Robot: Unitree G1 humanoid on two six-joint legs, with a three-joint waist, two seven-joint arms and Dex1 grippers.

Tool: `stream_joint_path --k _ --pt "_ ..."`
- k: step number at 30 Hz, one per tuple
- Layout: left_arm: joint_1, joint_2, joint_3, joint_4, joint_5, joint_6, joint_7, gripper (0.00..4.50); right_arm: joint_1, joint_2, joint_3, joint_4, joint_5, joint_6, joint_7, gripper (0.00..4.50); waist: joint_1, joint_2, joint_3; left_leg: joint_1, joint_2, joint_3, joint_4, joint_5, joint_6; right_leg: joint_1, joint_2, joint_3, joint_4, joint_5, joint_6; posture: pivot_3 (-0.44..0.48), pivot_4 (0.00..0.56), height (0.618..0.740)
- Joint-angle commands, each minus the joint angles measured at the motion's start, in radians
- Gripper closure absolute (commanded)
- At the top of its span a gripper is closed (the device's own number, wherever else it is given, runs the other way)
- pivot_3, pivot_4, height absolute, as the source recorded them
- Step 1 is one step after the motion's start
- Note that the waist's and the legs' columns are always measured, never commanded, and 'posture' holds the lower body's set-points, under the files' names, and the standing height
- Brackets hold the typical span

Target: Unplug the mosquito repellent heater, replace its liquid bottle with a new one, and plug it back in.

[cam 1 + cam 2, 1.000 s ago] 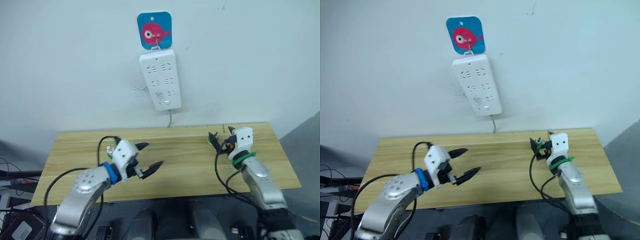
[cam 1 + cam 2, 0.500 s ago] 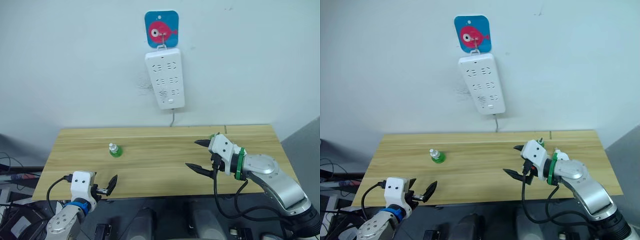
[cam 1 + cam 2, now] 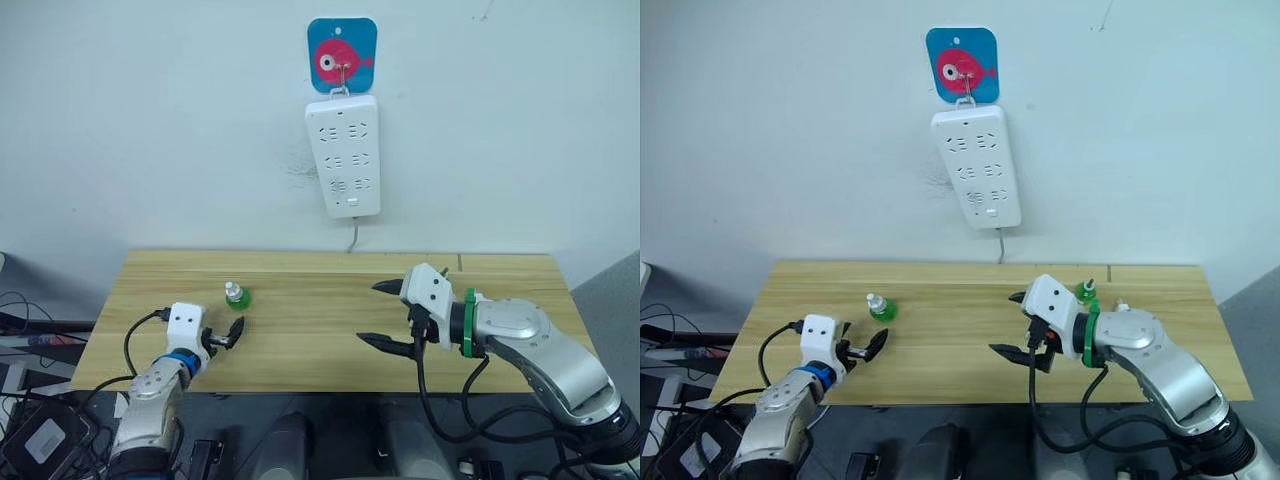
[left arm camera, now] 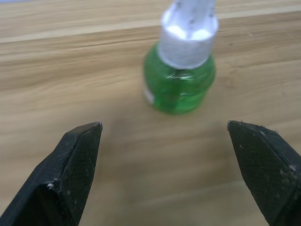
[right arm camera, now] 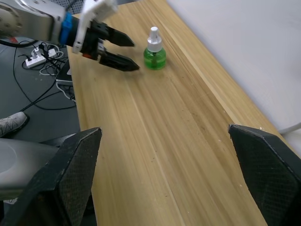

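Grippers both spread: I see my left one just short of the green bottle near the desk's left edge, right one mid-desk.

Lighting even and bright, diffuse, apparently from overhead; no hard shadows on the wall. Faint soft shadow under the strip. Table evenly lit, no glare. Head views sharp at centre, slight softness toward the corners. Left wrist view: bottle ahead of the fingers is blurred, its cap washed out to near white; fingertips a little sharper, wood grain smeared. Right wrist view: table in focus beyond the fingers, the fingers themselves soft and dark.
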Motion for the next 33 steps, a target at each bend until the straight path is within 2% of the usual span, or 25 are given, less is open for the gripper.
stream_joint_path --k 1,14,17,22,23,28,31,33 --pt "-0.052 0.01 -0.017 0.067 0.025 -0.062 -0.007 0.0 -0.009 0.004 0.008 -0.054 0.013 0.016 -0.003 0.02 0.0 0.0 0.001 0.0 0.0 0.0 0.0 0.0 0.0 0.0 0.0 0.0 0.0 0.0 0.0 -0.066 0.258 0.74" --pt "-0.199 -0.005 -0.018 0.326 0.033 -0.205 0.006 0.0 0.01 0.001 -0.006 -0.111 0.024 0.072 -0.015 0.02 -0.003 -0.001 0.002 0.0 0.0 -0.001 0.0 0.0 0.0 0.0 0.0 -0.001 0.0 0.0 0.0 -0.097 0.254 0.74" --pt "-0.227 -0.009 -0.021 0.378 0.04 -0.242 0.011 0.64 0.016 -0.003 -0.009 -0.122 0.031 0.084 -0.017 0.0 -0.003 -0.001 0.002 0.0 0.0 -0.001 0.0 0.0 0.0 0.0 0.0 -0.001 0.0 0.0 0.0 -0.092 0.252 0.74" --pt "-0.231 -0.016 -0.031 0.428 0.058 -0.29 0.008 2.24 0.024 -0.008 -0.015 -0.139 0.039 0.099 -0.019 0.0 -0.003 -0.001 0.002 -0.001 0.0 -0.001 0.0 0.0 0.0 0.0 0.0 -0.002 0.0 0.0 0.0 -0.098 0.247 0.74" --pt "-0.226 -0.016 -0.032 0.429 0.06 -0.297 0.006 2.27 0.025 -0.01 -0.016 -0.141 0.04 0.1 -0.02 0.0 -0.003 -0.001 0.002 -0.001 0.0 -0.001 0.0 0.0 0.0 0.0 0.0 -0.002 0.0 0.0 0.0 -0.098 0.247 0.74" --pt "-0.181 0.017 -0.04 0.363 0.071 -0.343 -0.025 2.27 0.027 -0.013 -0.031 -0.146 0.047 0.105 -0.028 0.0 -0.004 -0.001 0.002 0.0 0.0 -0.001 0.0 0.0 0.0 0.0 0.0 -0.001 0.0 0.0 0.0 -0.103 0.24 0.74" --pt "-0.135 0.047 -0.082 0.197 0.063 -0.345 -0.116 2.27 0.023 -0.011 -0.054 -0.143 0.069 0.11 -0.026 0.0 -0.008 -0.001 0.002 -0.001 0.0 -0.001 -0.001 0.0 0.0 -0.001 0.0 -0.001 0.0 0.0 0.0 -0.1 0.232 0.74" --pt "-0.111 0.085 -0.15 0.024 0.053 -0.312 -0.233 2.27 0.004 -0.003 -0.083 -0.145 0.101 0.126 -0.023 0.0 -0.006 -0.001 0.003 -0.002 0.0 -0.002 -0.001 0.0 -0.001 -0.001 -0.001 -0.002 0.0 0.0 0.0 -0.098 0.229 0.74"
